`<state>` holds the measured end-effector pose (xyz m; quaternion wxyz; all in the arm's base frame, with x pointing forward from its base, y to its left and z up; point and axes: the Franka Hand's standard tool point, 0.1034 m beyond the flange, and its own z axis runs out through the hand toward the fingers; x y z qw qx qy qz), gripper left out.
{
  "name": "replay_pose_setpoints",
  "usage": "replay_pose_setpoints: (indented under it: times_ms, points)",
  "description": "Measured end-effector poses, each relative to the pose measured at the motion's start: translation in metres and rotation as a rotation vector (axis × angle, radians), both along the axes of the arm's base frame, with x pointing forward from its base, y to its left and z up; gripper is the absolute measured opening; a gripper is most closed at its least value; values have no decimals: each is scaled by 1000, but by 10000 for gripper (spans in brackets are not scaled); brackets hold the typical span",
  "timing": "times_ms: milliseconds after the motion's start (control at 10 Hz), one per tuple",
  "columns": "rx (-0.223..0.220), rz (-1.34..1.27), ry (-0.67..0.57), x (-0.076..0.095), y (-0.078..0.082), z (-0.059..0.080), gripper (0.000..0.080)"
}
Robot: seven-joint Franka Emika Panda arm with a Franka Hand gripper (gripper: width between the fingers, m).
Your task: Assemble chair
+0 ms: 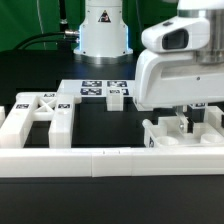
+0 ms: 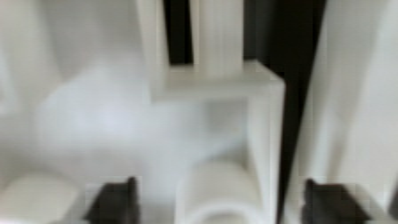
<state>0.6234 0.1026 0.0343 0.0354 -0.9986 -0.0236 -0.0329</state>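
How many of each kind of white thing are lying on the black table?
Clumps of chair parts: 2, the left clump and the right clump, as the exterior view shows them
Marker board: 1
Long low border rail: 1
Total: more than 4, counting the small white block

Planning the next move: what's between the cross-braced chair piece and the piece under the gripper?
Bare black table and a small white block, shown in the exterior view.
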Motion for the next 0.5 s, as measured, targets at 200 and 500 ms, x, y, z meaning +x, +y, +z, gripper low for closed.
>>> replay_pose_setpoints:
  times_ms: [200, 500]
  points:
    - [12, -2, -24, 7, -9, 27, 572]
    - [-4, 43, -34, -26, -42, 41, 645]
